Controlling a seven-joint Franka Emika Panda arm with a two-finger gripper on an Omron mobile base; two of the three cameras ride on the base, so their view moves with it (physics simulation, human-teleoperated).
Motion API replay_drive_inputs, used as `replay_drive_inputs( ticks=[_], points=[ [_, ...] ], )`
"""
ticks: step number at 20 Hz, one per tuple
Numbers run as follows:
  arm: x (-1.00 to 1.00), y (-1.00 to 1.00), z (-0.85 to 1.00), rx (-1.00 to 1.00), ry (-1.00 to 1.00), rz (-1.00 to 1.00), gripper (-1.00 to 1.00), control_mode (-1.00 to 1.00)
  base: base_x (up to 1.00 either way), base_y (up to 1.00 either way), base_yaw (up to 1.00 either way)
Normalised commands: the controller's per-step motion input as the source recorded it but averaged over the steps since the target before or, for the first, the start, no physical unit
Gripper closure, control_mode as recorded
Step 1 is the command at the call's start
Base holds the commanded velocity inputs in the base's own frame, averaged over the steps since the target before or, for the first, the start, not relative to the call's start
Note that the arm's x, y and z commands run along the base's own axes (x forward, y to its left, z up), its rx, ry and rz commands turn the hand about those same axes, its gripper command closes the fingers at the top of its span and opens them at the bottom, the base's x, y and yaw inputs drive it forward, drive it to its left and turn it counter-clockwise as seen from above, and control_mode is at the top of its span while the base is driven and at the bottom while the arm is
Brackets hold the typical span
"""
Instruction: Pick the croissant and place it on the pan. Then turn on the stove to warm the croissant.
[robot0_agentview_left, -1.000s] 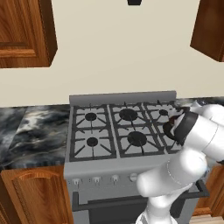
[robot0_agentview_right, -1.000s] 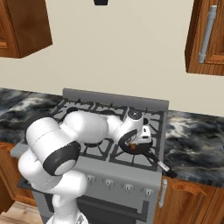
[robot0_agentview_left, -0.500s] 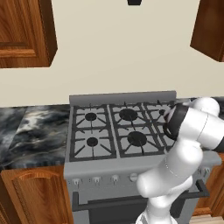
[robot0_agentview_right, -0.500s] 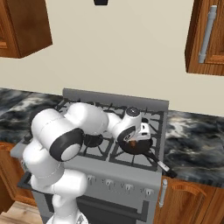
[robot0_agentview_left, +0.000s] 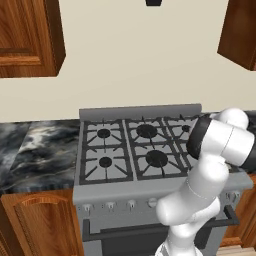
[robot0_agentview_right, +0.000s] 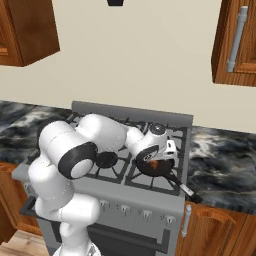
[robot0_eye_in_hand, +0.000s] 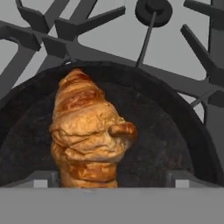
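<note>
Hand view shows the croissant (robot0_eye_in_hand: 89, 133) in the black pan (robot0_eye_in_hand: 175, 144) at frame centre, your end effector (robot0_agentview_right: 159, 161) hovering just above, spread or pinching unclear; placing looks nearly finished, so next reach the stove (robot0_agentview_left: 107, 162) knobs.

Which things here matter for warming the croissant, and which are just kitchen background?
For the job:
croissant, in the pan
pan, on the stove's front right burner
stove
gripper, above the pan

Background:
marble counter
wooden wall cabinets
lower cabinet doors
</note>
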Motion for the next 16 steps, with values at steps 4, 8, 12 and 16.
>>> replay_drive_inputs(
  ticks=[4, 8, 12, 16],
  points=[
    [-0.36, -0.35, 0.44, 0.05, -0.25, 0.00, -1.00, -1.00, 0.00, 0.00, 0.00],
    [-0.60, -0.12, 0.48, 0.04, -0.27, 0.00, -1.00, -1.00, 0.00, 0.00, 0.00],
    [-0.73, 0.00, 0.42, 0.04, -0.24, 0.00, -1.00, -1.00, 0.00, 0.00, 0.00],
    [-0.73, 0.00, 0.47, 0.02, -0.20, 0.00, -1.00, -1.00, 0.00, 0.00, 0.00]
  ],
)
